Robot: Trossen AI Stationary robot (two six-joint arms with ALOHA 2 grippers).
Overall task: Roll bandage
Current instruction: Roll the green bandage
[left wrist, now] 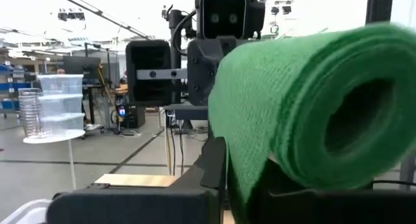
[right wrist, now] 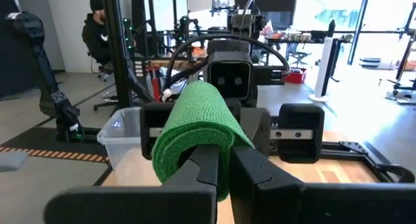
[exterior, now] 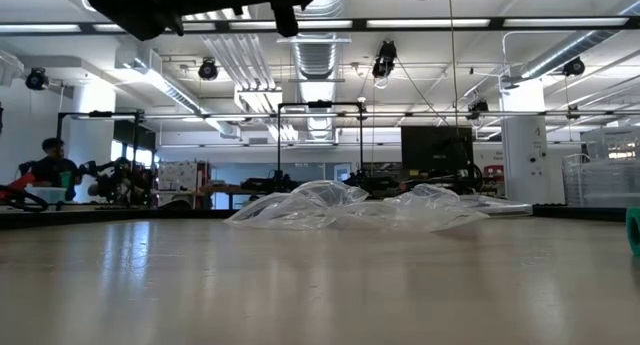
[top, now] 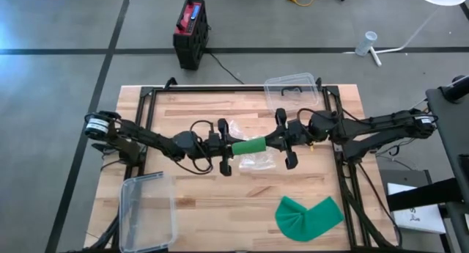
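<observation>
Seen from above, the left arm reaches in from nine o'clock across the wooden tabletop [top: 190, 187], and the left pincer [top: 224, 148] sits just left of centre, its fingers pinched onto the left end of the green bandage roll [top: 248, 146]. In the left wrist view the roll [left wrist: 305, 113] fills the picture close to the camera, its hollow core showing, with the other arm's camera head facing it from behind.

The roll lies level between the two pincers at the centre of the tabletop, lifted clear of the wood; the low view shows nothing green under the arms. Just beneath and behind it lies a crumpled clear plastic wrapper [top: 249, 159], which the low view shows resting flat on the wood [exterior: 350, 207].

The right pincer [top: 281, 141] meets the roll from three o'clock, its two dark fingers [right wrist: 207, 167] closed together on the right end of the roll [right wrist: 192, 130].

At seven o'clock a clear plastic container [top: 149, 209] sits at the tabletop's near edge. At one o'clock a clear lid [top: 292, 92] rests near the far edge. At five o'clock a loose folded green bandage [top: 308, 216] lies flat.
</observation>
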